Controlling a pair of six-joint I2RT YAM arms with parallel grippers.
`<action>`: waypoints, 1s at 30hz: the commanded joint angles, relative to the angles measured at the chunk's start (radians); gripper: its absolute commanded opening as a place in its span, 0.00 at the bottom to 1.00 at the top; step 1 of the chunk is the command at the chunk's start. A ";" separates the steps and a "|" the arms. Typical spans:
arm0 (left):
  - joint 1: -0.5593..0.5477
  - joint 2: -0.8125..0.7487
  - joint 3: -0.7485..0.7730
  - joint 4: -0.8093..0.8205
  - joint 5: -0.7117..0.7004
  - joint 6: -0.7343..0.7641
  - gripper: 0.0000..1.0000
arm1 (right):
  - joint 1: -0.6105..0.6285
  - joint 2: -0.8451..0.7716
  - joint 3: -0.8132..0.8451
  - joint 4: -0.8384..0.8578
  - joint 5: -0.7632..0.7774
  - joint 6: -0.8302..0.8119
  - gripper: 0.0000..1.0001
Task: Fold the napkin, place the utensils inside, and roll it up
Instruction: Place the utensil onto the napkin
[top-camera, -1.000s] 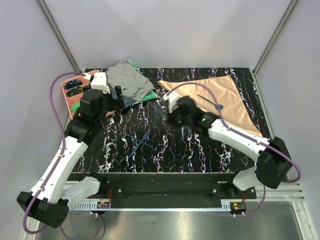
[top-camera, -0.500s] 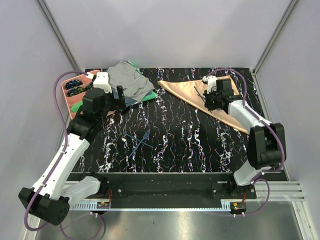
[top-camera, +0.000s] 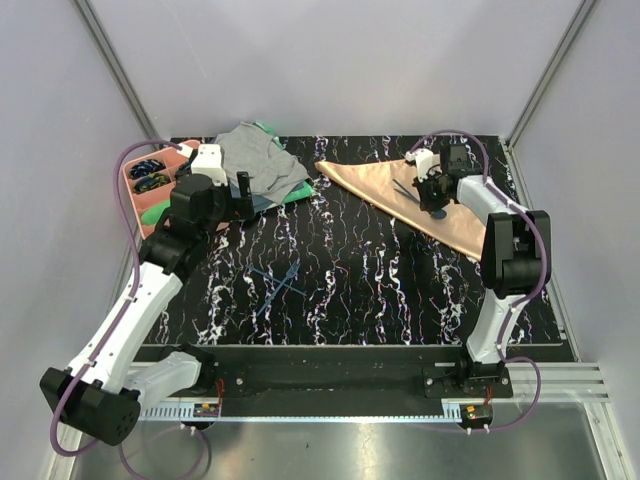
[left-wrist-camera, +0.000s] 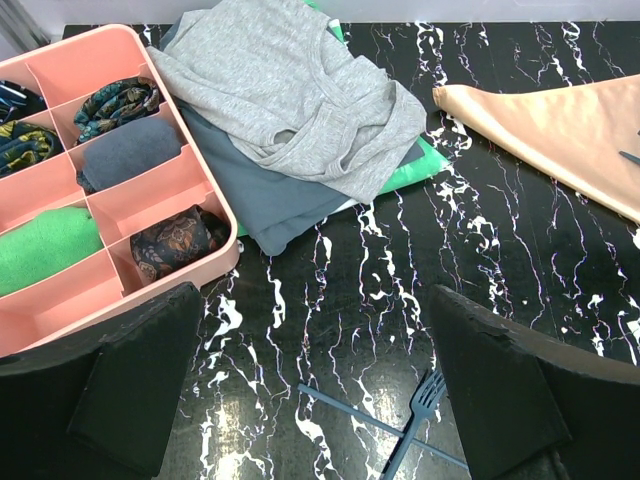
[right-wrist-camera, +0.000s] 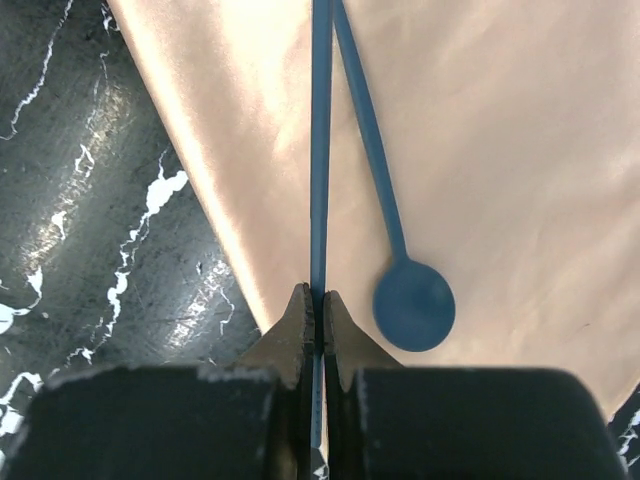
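Note:
The peach napkin (top-camera: 385, 185) lies folded in a triangle at the back right; it also shows in the left wrist view (left-wrist-camera: 560, 130) and the right wrist view (right-wrist-camera: 500, 150). My right gripper (right-wrist-camera: 314, 320) is shut on the handle of a slim dark blue utensil (right-wrist-camera: 320, 150) just above the napkin, near its left edge; the top view shows this gripper (top-camera: 433, 190) over the napkin. A blue spoon (right-wrist-camera: 412, 305) lies on the napkin beside it. A blue fork (left-wrist-camera: 425, 395) and another blue piece (left-wrist-camera: 350, 408) lie crossed on the table (top-camera: 280, 283). My left gripper (left-wrist-camera: 320, 400) is open and empty, high at the back left.
A pink compartment tray (left-wrist-camera: 150, 190) with small cloth items stands at the back left. A grey cloth (left-wrist-camera: 290, 100) lies piled on a green cloth (left-wrist-camera: 420, 170) next to it. The black marbled table (top-camera: 380, 290) is enclosed by white walls.
My right gripper has swung from the middle of the table to the back right, over the napkin beside the spoon. The left arm has barely shifted.

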 joint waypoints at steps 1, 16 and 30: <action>0.006 0.005 -0.005 0.043 0.018 0.007 0.99 | -0.003 0.045 0.077 -0.097 -0.042 -0.110 0.00; 0.004 0.013 -0.006 0.043 0.029 0.001 0.99 | -0.009 0.131 0.122 -0.131 0.023 -0.112 0.02; 0.006 0.019 -0.005 0.043 0.033 0.002 0.99 | -0.014 0.179 0.160 -0.130 0.104 -0.119 0.12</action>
